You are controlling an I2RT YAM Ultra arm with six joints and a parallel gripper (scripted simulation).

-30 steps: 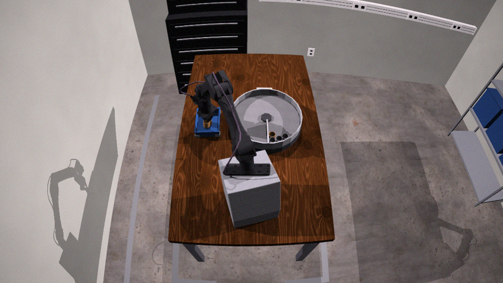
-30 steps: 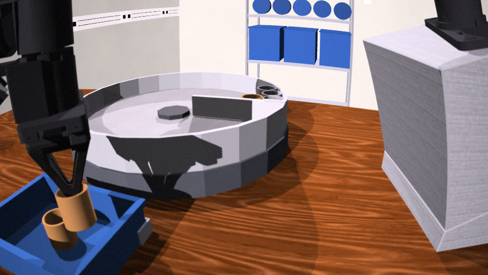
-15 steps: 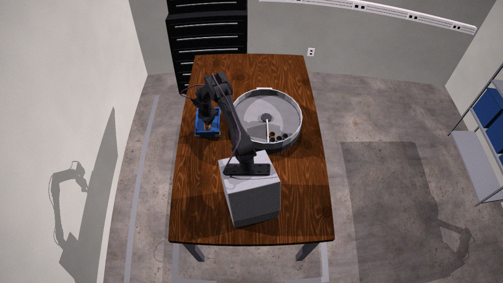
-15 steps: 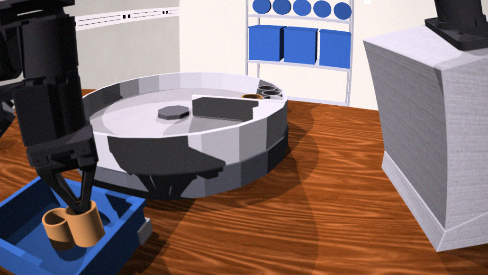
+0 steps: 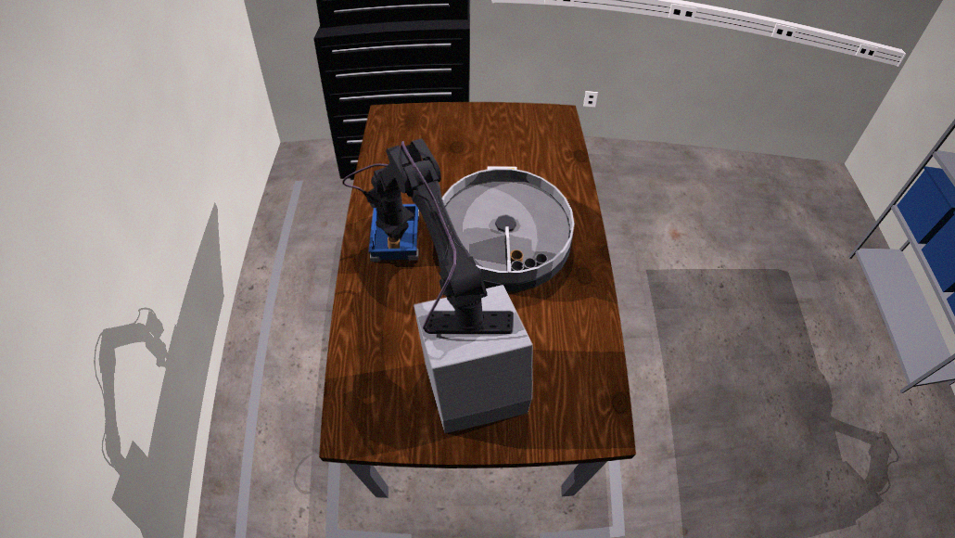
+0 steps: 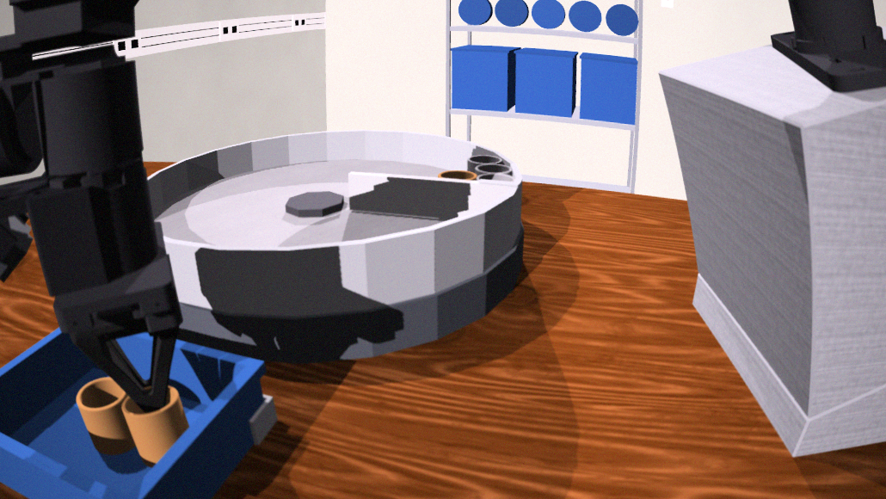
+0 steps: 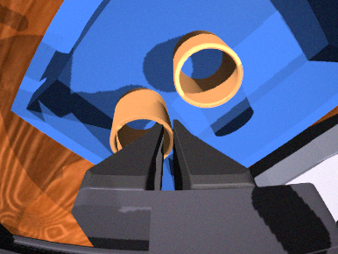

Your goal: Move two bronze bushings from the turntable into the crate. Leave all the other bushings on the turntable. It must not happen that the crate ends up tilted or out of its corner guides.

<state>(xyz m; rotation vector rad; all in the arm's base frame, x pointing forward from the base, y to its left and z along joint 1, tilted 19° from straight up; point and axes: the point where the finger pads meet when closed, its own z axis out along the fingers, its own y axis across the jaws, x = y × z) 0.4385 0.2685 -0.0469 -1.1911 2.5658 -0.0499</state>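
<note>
gripper (image 6: pixel 147 391) pinches smooth bronze bushing (image 6: pixel 155 424) wall.

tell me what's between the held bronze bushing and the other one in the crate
Nothing: in the wrist view only bare blue crate floor separates the held bushing from the loose bushing.

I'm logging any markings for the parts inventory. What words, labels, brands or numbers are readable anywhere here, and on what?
None: no readable text in any view.
The crate, turntable, bronze bushings and hand are all unmarked.
The blue bins on the shelf unit carry no labels.
</note>
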